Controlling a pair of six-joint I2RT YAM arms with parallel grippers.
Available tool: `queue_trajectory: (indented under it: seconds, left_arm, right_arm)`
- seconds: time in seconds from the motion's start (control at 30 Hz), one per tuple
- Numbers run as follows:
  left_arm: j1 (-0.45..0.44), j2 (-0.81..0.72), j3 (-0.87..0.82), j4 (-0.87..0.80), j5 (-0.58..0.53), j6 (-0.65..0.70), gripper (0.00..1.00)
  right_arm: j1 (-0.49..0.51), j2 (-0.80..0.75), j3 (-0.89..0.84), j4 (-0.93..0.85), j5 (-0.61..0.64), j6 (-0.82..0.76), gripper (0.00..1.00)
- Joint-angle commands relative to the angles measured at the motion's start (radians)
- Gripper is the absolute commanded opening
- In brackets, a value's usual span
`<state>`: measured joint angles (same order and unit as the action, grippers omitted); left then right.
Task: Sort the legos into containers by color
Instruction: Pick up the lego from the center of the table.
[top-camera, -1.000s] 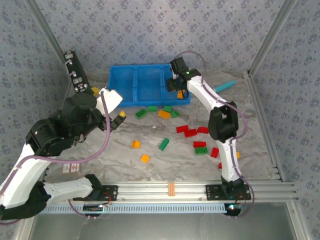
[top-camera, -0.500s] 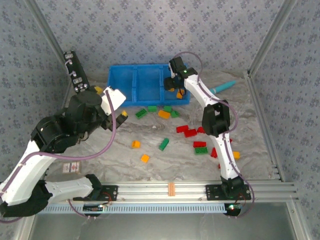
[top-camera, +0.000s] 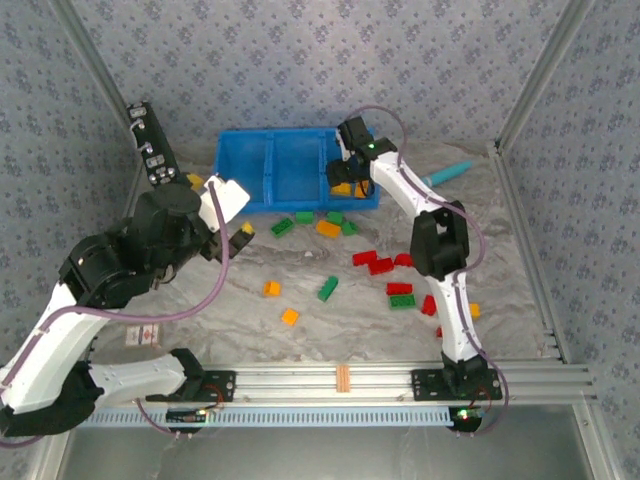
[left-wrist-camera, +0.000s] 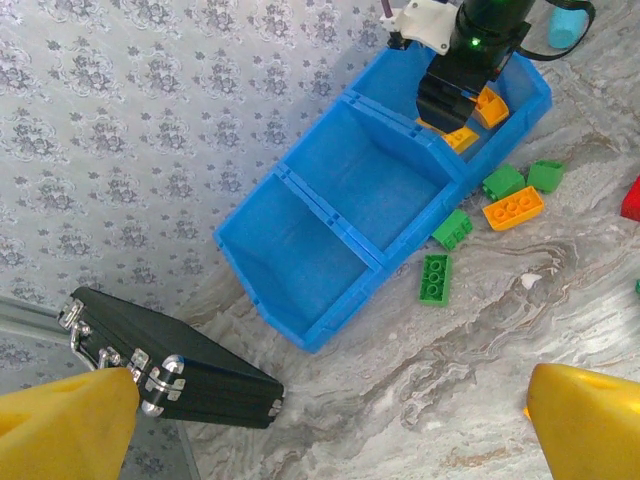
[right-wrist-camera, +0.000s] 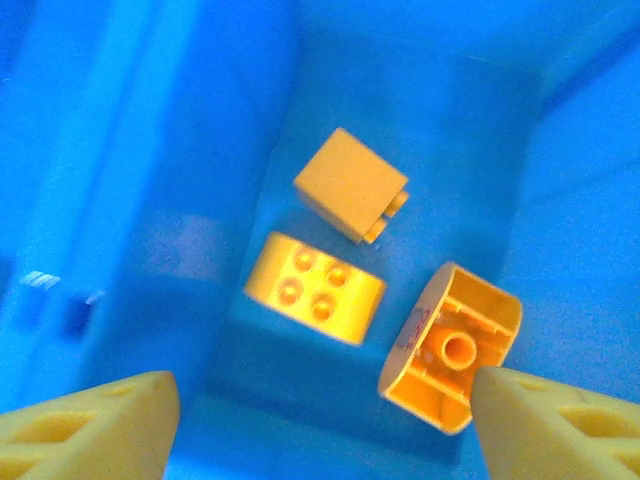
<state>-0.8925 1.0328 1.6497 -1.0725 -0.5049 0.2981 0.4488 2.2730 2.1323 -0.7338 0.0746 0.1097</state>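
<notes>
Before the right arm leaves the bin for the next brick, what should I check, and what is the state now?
1. Right fingers open, nothing between them: ok.
2. Right compartment holds orange-yellow bricks alone: ok.
3. Middle compartment and left compartment empty: ok.
4. Left fingers open, holding nothing: ok.
5. Sorting finished: not ok; a green brick and others lie on the table.
</notes>
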Motion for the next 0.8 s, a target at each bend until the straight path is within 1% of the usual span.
queue_trajectory:
  seconds: [0.0, 0.17, 0.27, 0.4, 0.57, 0.77]
  left_arm:
    - [-0.002, -0.029, 0.003, 0.021, 0.020, -0.005, 1.00]
    - [-0.002, -0.046, -0.005, 0.022, 0.032, -0.010, 1.00]
    - [-0.002, -0.054, -0.007, 0.023, 0.038, -0.010, 1.00]
    - [-0.002, -0.057, -0.007, 0.021, 0.046, -0.016, 1.00]
    - [-0.002, -0.057, -0.007, 0.015, 0.045, -0.014, 1.00]
    - [-0.002, -0.055, -0.013, 0.017, 0.039, -0.010, 1.00]
  right_arm:
    - [0.039, -0.160, -0.106, 0.023, 0.017, -0.047, 0.73]
    - [0.098, -0.294, -0.307, 0.070, -0.031, -0.132, 0.71]
    - [0.125, -0.320, -0.382, 0.074, -0.069, -0.172, 0.70]
    - [0.166, -0.319, -0.442, 0.083, -0.111, -0.218, 0.70]
    - [0.192, -0.265, -0.439, 0.076, -0.107, -0.227, 0.70]
    - [0.192, -0.187, -0.404, 0.065, -0.113, -0.238, 0.70]
